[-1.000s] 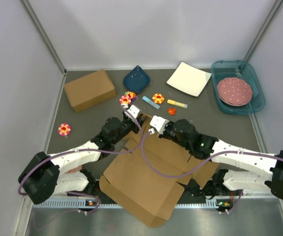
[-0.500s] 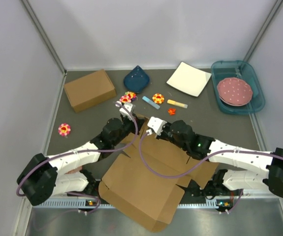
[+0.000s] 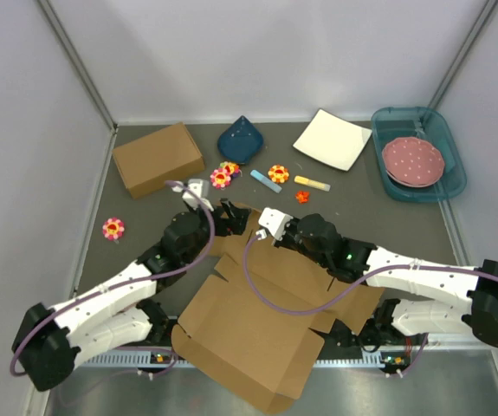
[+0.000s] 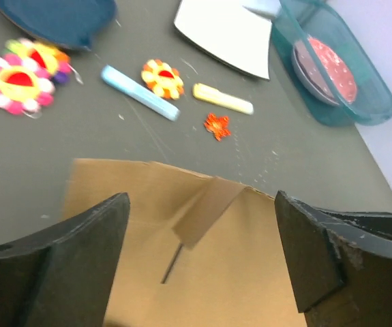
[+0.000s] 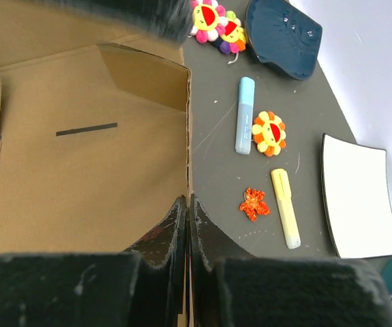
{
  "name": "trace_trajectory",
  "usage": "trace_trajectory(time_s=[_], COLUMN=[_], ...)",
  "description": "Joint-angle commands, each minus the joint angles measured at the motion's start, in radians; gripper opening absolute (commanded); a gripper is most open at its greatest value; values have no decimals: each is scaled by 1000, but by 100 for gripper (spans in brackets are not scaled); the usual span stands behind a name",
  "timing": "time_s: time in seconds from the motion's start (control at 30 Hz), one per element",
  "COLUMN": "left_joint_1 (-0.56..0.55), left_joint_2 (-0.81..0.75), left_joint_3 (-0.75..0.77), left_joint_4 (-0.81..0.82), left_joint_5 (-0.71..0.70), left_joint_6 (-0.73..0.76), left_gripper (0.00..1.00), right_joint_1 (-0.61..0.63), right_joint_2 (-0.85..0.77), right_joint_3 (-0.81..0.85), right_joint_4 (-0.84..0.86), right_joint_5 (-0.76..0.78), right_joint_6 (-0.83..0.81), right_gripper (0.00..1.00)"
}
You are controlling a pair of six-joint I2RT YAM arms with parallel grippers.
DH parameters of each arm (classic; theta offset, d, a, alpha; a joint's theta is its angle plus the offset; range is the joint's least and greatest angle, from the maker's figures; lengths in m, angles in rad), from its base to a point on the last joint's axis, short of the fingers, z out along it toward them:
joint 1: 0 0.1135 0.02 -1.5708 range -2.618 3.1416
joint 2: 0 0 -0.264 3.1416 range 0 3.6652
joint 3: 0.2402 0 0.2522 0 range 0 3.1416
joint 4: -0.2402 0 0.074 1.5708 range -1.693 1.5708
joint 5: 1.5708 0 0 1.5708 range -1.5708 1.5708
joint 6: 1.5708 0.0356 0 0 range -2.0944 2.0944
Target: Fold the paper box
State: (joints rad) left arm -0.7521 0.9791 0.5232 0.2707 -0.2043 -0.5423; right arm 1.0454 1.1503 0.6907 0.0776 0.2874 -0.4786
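The paper box (image 3: 249, 334) lies opened out between the two arms as a brown cardboard cut-out with creased flaps. My right gripper (image 3: 260, 227) is shut on the top edge of a raised side flap (image 5: 186, 129), and its fingertips (image 5: 179, 216) pinch the cardboard. My left gripper (image 3: 234, 218) hovers open over the box's far panel (image 4: 236, 272), its fingers (image 4: 59, 262) wide apart with nothing between them. A small folded tab (image 4: 206, 211) and a slot (image 4: 170, 264) show below it.
A deeper brown box (image 3: 158, 158) stands at the back left. Behind the paper box lie a dark blue bowl (image 3: 240, 139), flower toys (image 3: 221, 177), a blue marker (image 3: 266, 180), a yellow marker (image 3: 312, 182) and a white plate (image 3: 333, 139). A teal tray (image 3: 449, 147) holds pink plates.
My left gripper has opened wide and drawn back to the left, off the flap. The right gripper stays shut on the flap's edge.
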Motion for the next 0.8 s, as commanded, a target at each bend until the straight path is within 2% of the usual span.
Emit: trace_trajectory(time_s=[0.0,0.13,0.2,0.3,0.43,0.63,0.77], left_joint_1=[7,7,5,5,-1,-3,-6], left_joint_2=[-173,-289,-322,-341,-349,-307,-260], left_joint_3=[-22,-78,-98,-144,-222,-247,-250], left_joint_4=[-115,-205,-298,-373,-386,-395,-370], left_joint_5=[-187,-132,-106,-47,-14,-7,13], left_joint_6=[24,7,-66,-129,-186,-180,-177], left_gripper=[99,99,98,82,75,76,72], right_joint_1=[11,11,11,11,11,11,13], right_joint_2=[-41,-47,-50,-47,-40,-35,-27], right_joint_3=[53,64,64,63,59,59,59], right_joint_4=[-25,-39,-41,-41,-41,-41,-42], right_joint_5=[32,36,35,27,27,24,22], right_joint_6=[-20,-29,-28,-22,-12,-12,-12], right_gripper=[0,0,0,0,0,0,0])
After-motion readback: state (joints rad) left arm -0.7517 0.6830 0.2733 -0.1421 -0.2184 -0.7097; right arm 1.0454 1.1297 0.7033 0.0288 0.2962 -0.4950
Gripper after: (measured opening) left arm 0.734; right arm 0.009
